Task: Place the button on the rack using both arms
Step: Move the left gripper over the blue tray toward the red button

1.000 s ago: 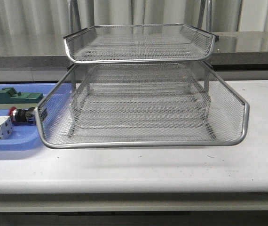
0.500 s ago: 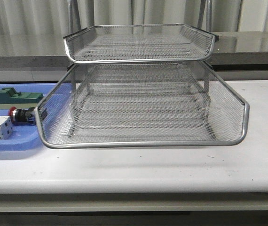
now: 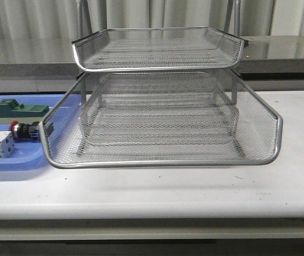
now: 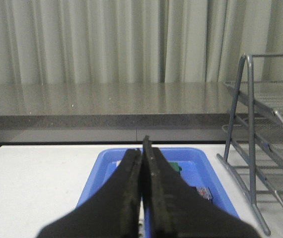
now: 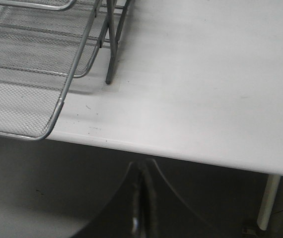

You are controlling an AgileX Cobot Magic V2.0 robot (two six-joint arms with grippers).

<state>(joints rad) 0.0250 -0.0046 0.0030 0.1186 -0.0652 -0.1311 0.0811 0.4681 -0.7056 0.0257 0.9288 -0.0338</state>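
Evidently nothing is done yet: we see the button (image 3: 23, 129) lying in the blue tray (image 3: 13, 162) near the bench's left edge, just beside the rack (image 3: 162, 160), which holds nothing. Its long axis runs along the bench, red cap toward the left edge. Left gripper (image 4: 142, 163) and right gripper (image 5: 140, 198) are both pressed closed, holding nothing.

Button (image 3: 24, 129) in tray (image 3: 13, 162) — seemingly just left of rack (image 3: 162, 160)
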